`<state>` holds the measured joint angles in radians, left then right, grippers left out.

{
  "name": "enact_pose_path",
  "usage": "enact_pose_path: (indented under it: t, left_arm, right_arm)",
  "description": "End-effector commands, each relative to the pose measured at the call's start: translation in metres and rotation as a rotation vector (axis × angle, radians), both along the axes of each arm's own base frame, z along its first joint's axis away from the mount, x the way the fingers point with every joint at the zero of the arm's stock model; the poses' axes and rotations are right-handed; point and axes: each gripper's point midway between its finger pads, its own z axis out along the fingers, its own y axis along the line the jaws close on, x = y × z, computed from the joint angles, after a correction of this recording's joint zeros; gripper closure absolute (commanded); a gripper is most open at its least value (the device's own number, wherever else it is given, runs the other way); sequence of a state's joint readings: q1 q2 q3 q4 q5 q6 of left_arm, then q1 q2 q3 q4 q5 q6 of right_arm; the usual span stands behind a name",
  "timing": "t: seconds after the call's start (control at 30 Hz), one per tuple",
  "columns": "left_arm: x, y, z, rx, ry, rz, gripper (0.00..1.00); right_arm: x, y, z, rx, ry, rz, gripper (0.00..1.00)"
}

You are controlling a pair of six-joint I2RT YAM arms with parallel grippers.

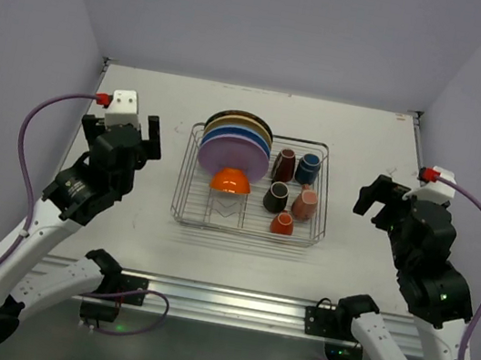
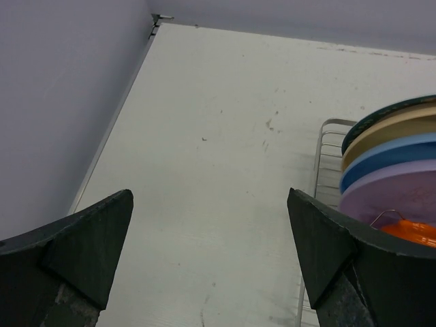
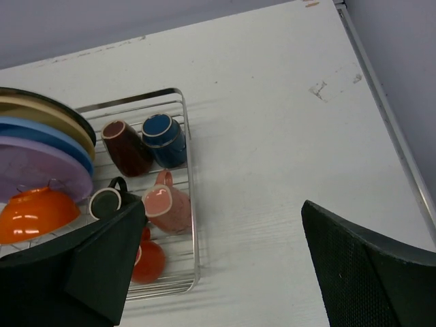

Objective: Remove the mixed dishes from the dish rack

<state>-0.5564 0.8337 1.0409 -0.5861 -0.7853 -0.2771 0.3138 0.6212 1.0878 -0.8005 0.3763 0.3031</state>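
The silver wire dish rack (image 1: 320, 214) stands mid-table. On its left side, plates stand on edge: lavender (image 1: 235, 154) in front, then blue (image 1: 238, 140), yellow (image 1: 240, 130) and dark-rimmed (image 1: 242, 116). An orange bowl (image 1: 232, 180) sits in front of them. On the right side lie maroon (image 1: 285, 163), blue (image 1: 308, 166), black (image 1: 275, 197), pink (image 1: 305, 203) and orange (image 1: 282, 223) mugs. My left gripper (image 1: 121, 134) is open and empty, left of the rack (image 2: 327, 146). My right gripper (image 1: 384, 202) is open and empty, right of the rack (image 3: 191, 204), near the pink mug (image 3: 167, 204).
The white table (image 1: 124, 216) is walled at the left, back and right. A metal rail (image 1: 220, 301) runs along the near edge, where both arm bases are bolted.
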Motion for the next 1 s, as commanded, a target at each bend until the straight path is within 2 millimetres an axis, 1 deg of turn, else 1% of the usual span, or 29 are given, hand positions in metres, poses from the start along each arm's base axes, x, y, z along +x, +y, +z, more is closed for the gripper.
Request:
enact_pose_path:
  t: [0.0, 0.03, 0.07, 0.1, 0.13, 0.17, 0.2, 0.23, 0.27, 0.3, 0.37, 0.4, 0.43, 0.47, 0.5, 0.53, 0.57, 0.6, 0.63, 0.67, 0.7, 0.73, 0.77, 0.8, 0.83, 0.87, 0.9, 0.93, 0.97]
  left_arm:
    - [0.000, 0.005, 0.021, -0.047, -0.061, 0.035, 0.00]
    - [0.000, 0.004, 0.020, -0.051, -0.060, 0.028, 0.00]
    - [0.000, 0.004, 0.020, -0.053, -0.059, 0.027, 0.00]
    - [-0.001, 0.003, 0.019, -0.056, -0.058, 0.025, 0.00]
    - [-0.002, 0.004, 0.018, -0.056, -0.055, 0.027, 0.00]
    - [-0.002, 0.004, 0.017, -0.057, -0.052, 0.027, 0.00]
    - [-0.004, 0.005, 0.016, -0.064, -0.054, 0.030, 0.00]
    - [-0.005, 0.005, 0.015, -0.064, -0.052, 0.027, 0.00]
    - [-0.006, 0.006, 0.014, -0.062, -0.050, 0.029, 0.00]
    - [-0.008, 0.008, 0.012, -0.062, -0.043, 0.037, 0.00]
    - [-0.011, 0.014, 0.005, -0.047, -0.028, 0.068, 0.00]
    - [-0.012, 0.016, 0.003, -0.050, -0.026, 0.082, 0.00]
    - [-0.013, 0.019, 0.001, -0.046, -0.027, 0.101, 0.00]
    - [-0.015, 0.021, -0.001, -0.044, -0.025, 0.108, 0.00]
    - [-0.015, 0.021, -0.008, -0.041, -0.016, 0.113, 0.00]
    - [-0.016, 0.023, -0.010, -0.039, -0.013, 0.120, 0.00]
    - [-0.017, 0.024, -0.011, -0.039, -0.016, 0.124, 0.00]
    - [-0.018, 0.025, -0.014, -0.034, -0.013, 0.126, 0.00]
    - [-0.019, 0.027, -0.019, -0.024, -0.007, 0.138, 0.00]
    - [-0.020, 0.028, -0.022, -0.025, -0.004, 0.143, 0.00]
    - [-0.021, 0.028, -0.023, -0.036, -0.008, 0.144, 0.00]
    - [-0.022, 0.029, -0.027, -0.038, -0.003, 0.143, 0.00]
    - [-0.024, 0.029, -0.025, -0.051, -0.016, 0.142, 0.00]
    - [-0.024, 0.029, -0.026, -0.056, -0.019, 0.140, 0.00]
    - [-0.025, 0.028, -0.030, -0.057, -0.015, 0.135, 0.00]
    - [-0.025, 0.028, -0.028, -0.066, -0.027, 0.128, 0.00]
    - [-0.025, 0.027, -0.029, -0.065, -0.028, 0.124, 0.00]
    - [-0.025, 0.026, -0.029, -0.067, -0.027, 0.113, 0.00]
    - [-0.024, 0.025, -0.032, -0.065, -0.022, 0.109, 0.00]
  right_arm:
    - [0.008, 0.003, 0.019, 0.035, -0.098, -0.003, 0.01]
    - [0.012, 0.011, 0.024, 0.066, -0.131, 0.031, 0.01]
    - [0.009, 0.020, 0.030, 0.113, -0.169, 0.072, 0.01]
    - [0.011, 0.031, 0.024, 0.138, -0.179, 0.130, 0.01]
    - [0.012, 0.050, 0.042, 0.186, -0.267, 0.229, 0.01]
    - [0.007, 0.055, 0.051, 0.228, -0.326, 0.258, 0.01]
    - [0.009, 0.060, 0.052, 0.242, -0.351, 0.282, 0.01]
    - [0.010, 0.064, 0.060, 0.245, -0.372, 0.301, 0.01]
    - [0.019, 0.079, 0.050, 0.211, -0.313, 0.377, 0.01]
    - [0.021, 0.087, 0.056, 0.195, -0.293, 0.424, 0.01]
    - [0.032, 0.103, 0.043, 0.124, -0.214, 0.501, 0.01]
    - [0.048, 0.112, 0.029, 0.084, -0.156, 0.505, 0.01]
    - [0.054, 0.117, 0.033, 0.017, -0.159, 0.521, 0.01]
    - [0.052, 0.138, 0.030, -0.025, -0.139, 0.577, 0.01]
    - [0.068, 0.144, 0.029, -0.091, -0.108, 0.538, 0.01]
    - [0.070, 0.151, 0.025, -0.158, -0.083, 0.562, 0.01]
    - [0.067, 0.169, 0.023, -0.186, -0.071, 0.616, 0.01]
    - [0.067, 0.181, 0.034, -0.194, -0.086, 0.650, 0.01]
    - [0.073, 0.194, 0.026, -0.243, -0.070, 0.691, 0.03]
    - [0.072, 0.207, 0.025, -0.307, -0.082, 0.746, 0.05]
    - [0.073, 0.215, 0.032, -0.343, -0.102, 0.773, 0.08]
    - [0.085, 0.222, 0.018, -0.431, -0.071, 0.782, 0.13]
    - [0.089, 0.229, 0.014, -0.468, -0.057, 0.790, 0.17]
    - [0.095, 0.235, 0.022, -0.487, -0.063, 0.794, 0.19]
    - [0.100, 0.247, -0.003, -0.544, 0.013, 0.849, 0.25]
    - [0.100, 0.256, -0.007, -0.567, 0.030, 0.883, 0.29]
    - [0.101, 0.264, -0.005, -0.587, 0.028, 0.910, 0.33]
    - [0.105, 0.273, -0.020, -0.649, 0.058, 0.943, 0.38]
    - [0.107, 0.277, -0.023, -0.674, 0.058, 0.951, 0.41]
